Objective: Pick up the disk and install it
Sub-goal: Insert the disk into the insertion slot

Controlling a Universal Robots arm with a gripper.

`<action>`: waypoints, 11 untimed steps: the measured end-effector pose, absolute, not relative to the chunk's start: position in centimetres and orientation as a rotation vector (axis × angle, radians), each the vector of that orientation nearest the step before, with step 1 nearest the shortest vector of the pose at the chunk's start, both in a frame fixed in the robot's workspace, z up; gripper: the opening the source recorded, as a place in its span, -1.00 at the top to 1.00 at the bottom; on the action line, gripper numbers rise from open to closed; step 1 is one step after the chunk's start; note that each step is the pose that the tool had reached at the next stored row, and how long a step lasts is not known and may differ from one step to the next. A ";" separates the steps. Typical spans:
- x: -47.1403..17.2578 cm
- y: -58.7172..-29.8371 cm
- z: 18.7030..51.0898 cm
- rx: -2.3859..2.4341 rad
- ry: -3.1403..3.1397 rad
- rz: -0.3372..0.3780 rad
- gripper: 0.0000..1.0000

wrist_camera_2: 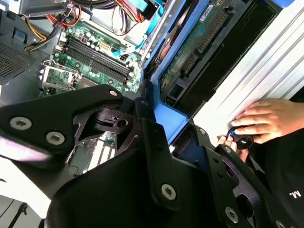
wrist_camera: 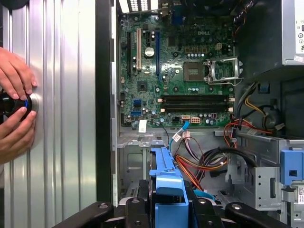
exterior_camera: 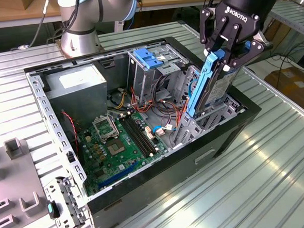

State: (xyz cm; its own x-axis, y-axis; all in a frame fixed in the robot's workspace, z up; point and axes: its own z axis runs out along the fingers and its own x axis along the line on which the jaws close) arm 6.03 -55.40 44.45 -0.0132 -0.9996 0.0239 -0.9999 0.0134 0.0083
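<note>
Now hand [exterior_camera: 225, 56] clasps tilted disk [exterior_camera: 213, 88].

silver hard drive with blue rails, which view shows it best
The exterior view: the silver hard drive shows nearly whole, tilted in the gripper. Second wrist view shows its underside, first wrist view its blue end.

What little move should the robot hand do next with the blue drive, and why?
Probably slide the disk a little down into the metal bay. The gripper is shut on its top end, and the disk stands steeply tilted, its lower end at the bay's mouth inside the computer case, most of it sticking out above.
</note>
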 end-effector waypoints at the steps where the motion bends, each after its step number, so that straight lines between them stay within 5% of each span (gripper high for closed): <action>1: 6.0 -55.4 44.4 2.191 -2.220 0.017 0.26; 11: 6.1 -55.4 43.2 2.190 -2.220 0.017 0.26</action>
